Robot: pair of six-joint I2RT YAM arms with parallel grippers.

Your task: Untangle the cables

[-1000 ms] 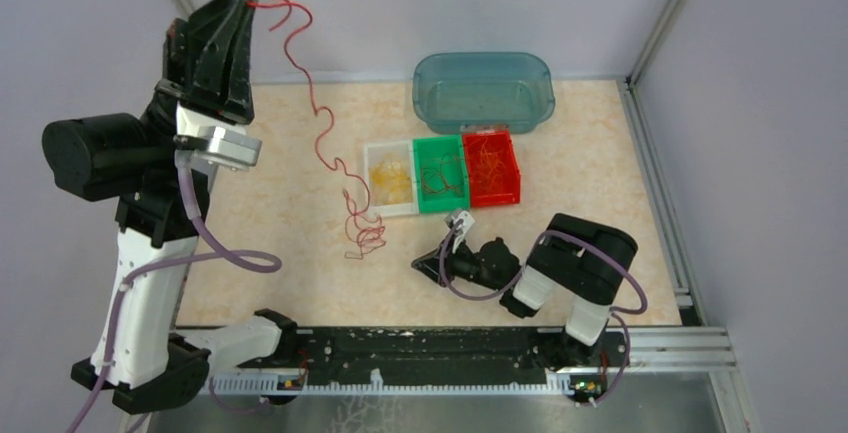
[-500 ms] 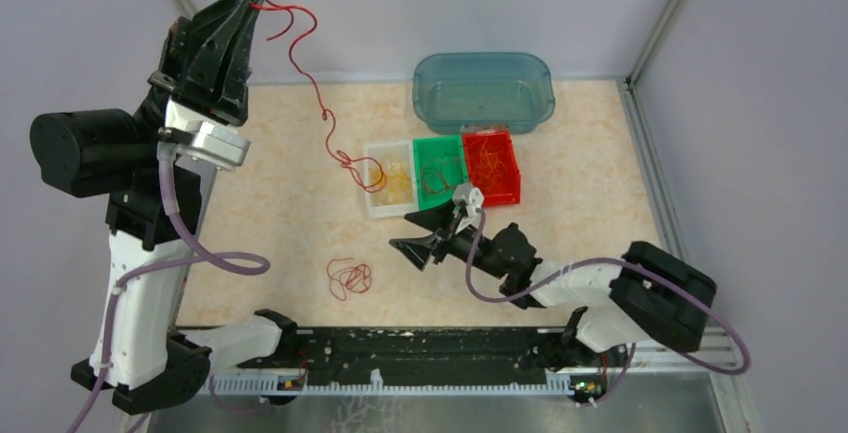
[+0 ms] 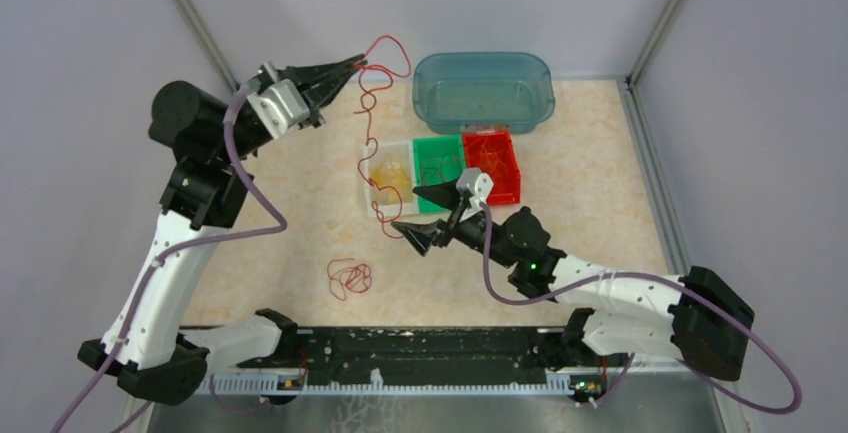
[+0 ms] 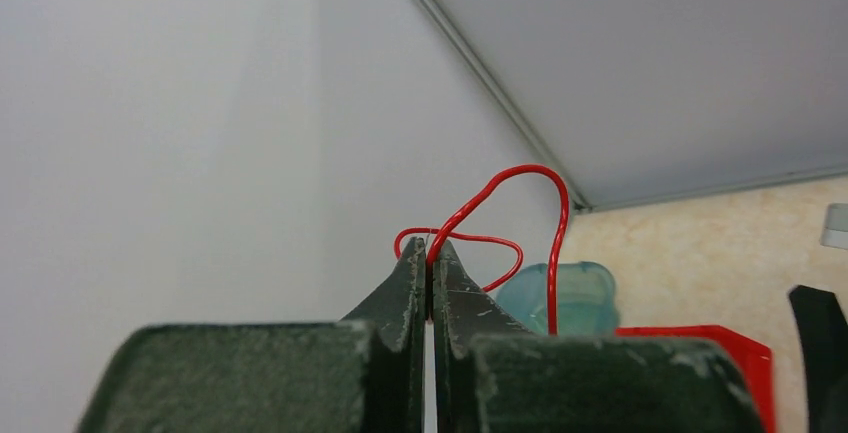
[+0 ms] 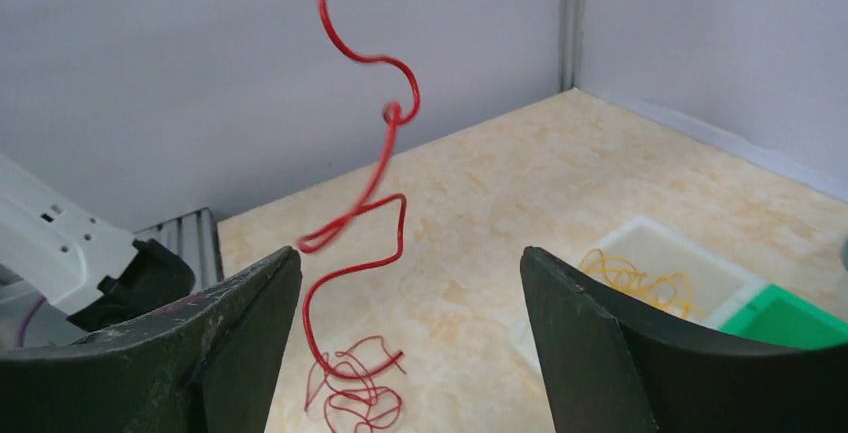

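A long red cable [image 3: 363, 165] hangs in curls from my left gripper [image 3: 352, 61], which is shut on its top end high above the table's back left. In the left wrist view the cable [image 4: 520, 171] loops out of the closed tips of the left gripper [image 4: 430, 248]. Its lower end dangles by the white bin. My right gripper [image 3: 408, 209] is open, close to the right of that dangling end. In the right wrist view the cable [image 5: 385, 123] hangs ahead of the right gripper [image 5: 410, 253], untouched. A small clump of red cables [image 3: 350, 278] [image 5: 350, 393] lies on the table.
Three small bins stand in a row: white [image 3: 395, 146] with yellow wires, green [image 3: 440, 140] and red [image 3: 512, 168], both with thin wires. A teal tub [image 3: 483, 93] sits behind them. Grey walls enclose the table on three sides.
My left arm swung down and right, carrying the long red cable toward the bins. The small clump dropped off onto the table. My right gripper opened and rose to the hanging end.
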